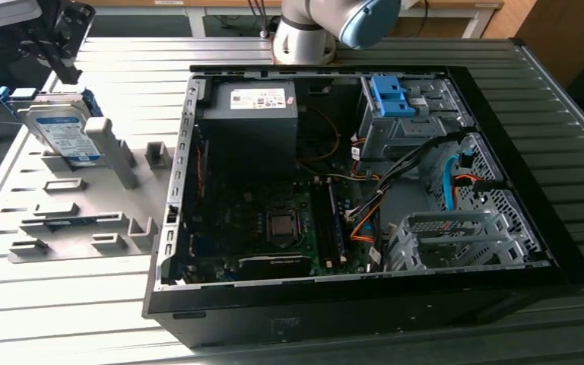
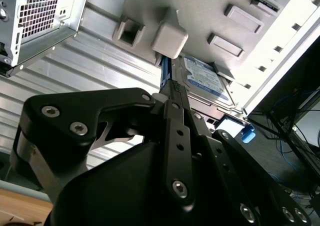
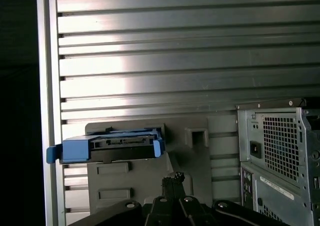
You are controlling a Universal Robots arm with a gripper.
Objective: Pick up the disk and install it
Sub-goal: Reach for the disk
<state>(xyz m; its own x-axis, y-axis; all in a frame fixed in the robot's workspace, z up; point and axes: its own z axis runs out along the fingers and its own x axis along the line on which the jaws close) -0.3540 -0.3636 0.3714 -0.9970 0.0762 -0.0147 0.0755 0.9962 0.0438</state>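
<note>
At the exterior view's left, the closed, empty black gripper (image 1: 67,74) hangs near the flat silver, blue-framed disk (image 1: 61,131), which stands on edge in a grey plastic fixture (image 1: 89,220) beside the open metal computer case (image 1: 373,175), its connector edge visible in the first wrist view.

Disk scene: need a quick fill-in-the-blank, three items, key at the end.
1. The plastic frame round the disk is coloured ___.
2. The disk leans in the grey rack, so it is ___ the case, not in it.
3. In the exterior view, the gripper hangs nearest to the ___.
Missing words: blue; outside; disk
</note>
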